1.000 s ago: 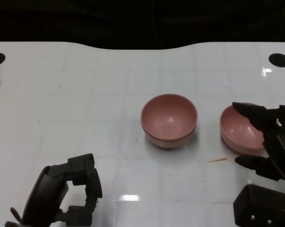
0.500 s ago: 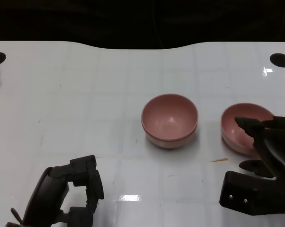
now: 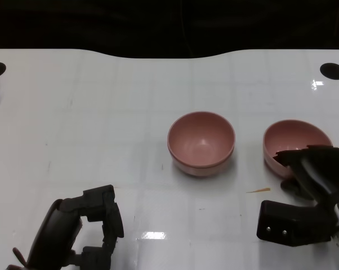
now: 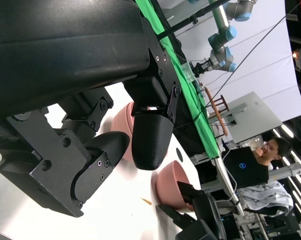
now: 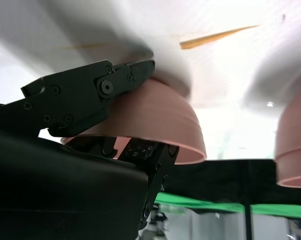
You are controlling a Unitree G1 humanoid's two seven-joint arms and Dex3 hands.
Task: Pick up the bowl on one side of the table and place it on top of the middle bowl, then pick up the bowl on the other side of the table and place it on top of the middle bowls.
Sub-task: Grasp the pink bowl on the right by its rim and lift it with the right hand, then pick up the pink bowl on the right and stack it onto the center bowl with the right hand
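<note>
While left hand (image 3: pixel 88 228) is being kept idle, empty, fingers apart, right bowl (image 3: pixel 296 140) is being pinched at near rim by right hand (image 3: pixel 313 169); lift, carry onto middle bowl (image 3: pixel 201 142) being called for next.

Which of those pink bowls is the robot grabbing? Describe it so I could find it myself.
Start at the white table and find the pink bowl near its middle, which sits in another pink bowl. The one you want is the pink bowl to its right, near the table's edge. Only this bowl has the robot's black right hand gripping its near rim.
</note>
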